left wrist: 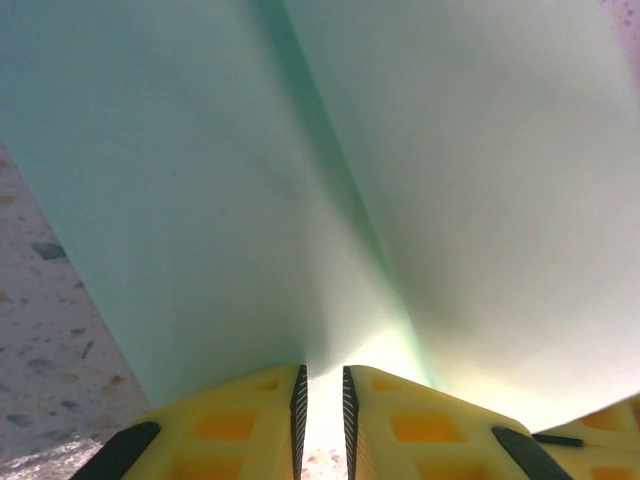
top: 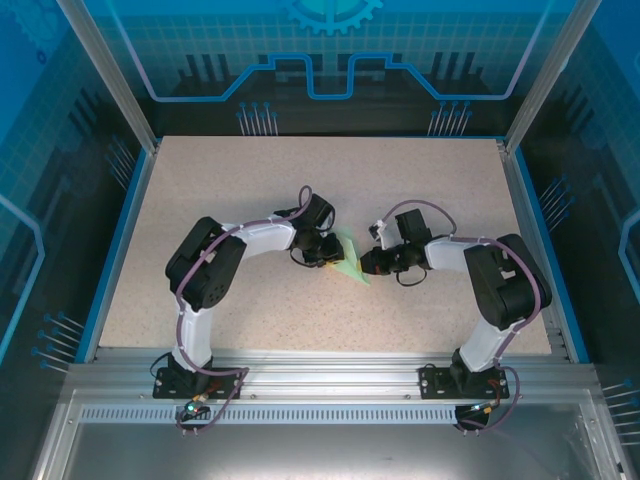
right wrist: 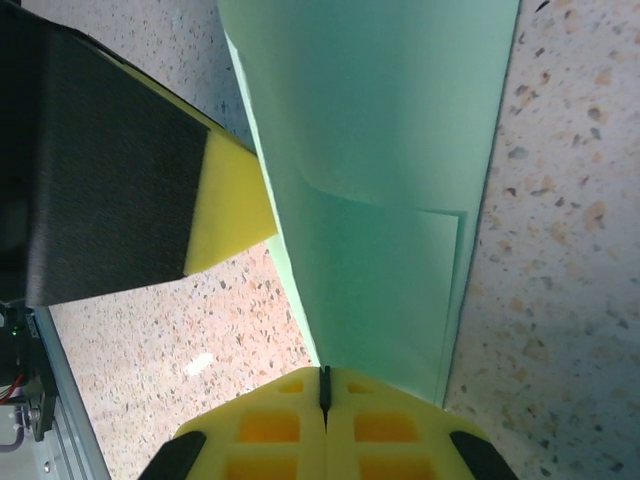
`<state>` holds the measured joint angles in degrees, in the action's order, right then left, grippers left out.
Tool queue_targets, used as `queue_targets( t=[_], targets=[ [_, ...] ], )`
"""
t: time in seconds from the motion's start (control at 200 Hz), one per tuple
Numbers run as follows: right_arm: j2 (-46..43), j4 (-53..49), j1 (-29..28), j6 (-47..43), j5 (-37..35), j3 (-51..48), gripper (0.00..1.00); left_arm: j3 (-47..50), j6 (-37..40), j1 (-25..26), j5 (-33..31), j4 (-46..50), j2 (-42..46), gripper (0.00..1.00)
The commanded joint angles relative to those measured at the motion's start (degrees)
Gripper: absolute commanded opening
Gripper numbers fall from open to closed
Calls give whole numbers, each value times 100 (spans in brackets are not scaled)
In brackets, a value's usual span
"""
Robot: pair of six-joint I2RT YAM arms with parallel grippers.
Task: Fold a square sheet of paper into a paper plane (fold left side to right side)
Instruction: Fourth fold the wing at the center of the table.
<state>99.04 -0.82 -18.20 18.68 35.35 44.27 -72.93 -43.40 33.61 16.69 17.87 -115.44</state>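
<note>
You have one sheet of paper [right wrist: 380, 150], pale green, lying mid-worktop [top: 250, 180] between the two arms. It is partly folded, with a flap layered over its lower part and a long crease running up it.

Treat it as almost weightless, thin and limp. It will likely sag wherever it is unsupported, slide easily on the speckled surface, and crumple or tear if tugged. Take it by an edge or corner, close to the crease, never across the middle, and keep one end pinned while the other side swings over.

There are two pincers, one per arm. On the left pincer [left wrist: 325, 400] the jaws stand a narrow slit apart and the paper's edge runs into that slit, rising in a curve beyond. I cannot tell whether they truly bite it. The right pincer [right wrist: 325, 390] is pressed together right at the sheet's near end, and whether that end is caught between the tips is hidden.
</note>
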Motion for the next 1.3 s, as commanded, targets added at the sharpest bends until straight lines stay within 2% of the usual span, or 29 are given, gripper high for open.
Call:
queue_targets(
  t=[0.0, 1.296],
  targets=[
    [123, -93, 137, 32, 189, 139, 0, -77, 138, 48, -104, 224, -102, 21],
    [472, -635, 361, -191, 252, 556, 1, -135, 155, 42, -212, 363, -235, 20]
  ],
)
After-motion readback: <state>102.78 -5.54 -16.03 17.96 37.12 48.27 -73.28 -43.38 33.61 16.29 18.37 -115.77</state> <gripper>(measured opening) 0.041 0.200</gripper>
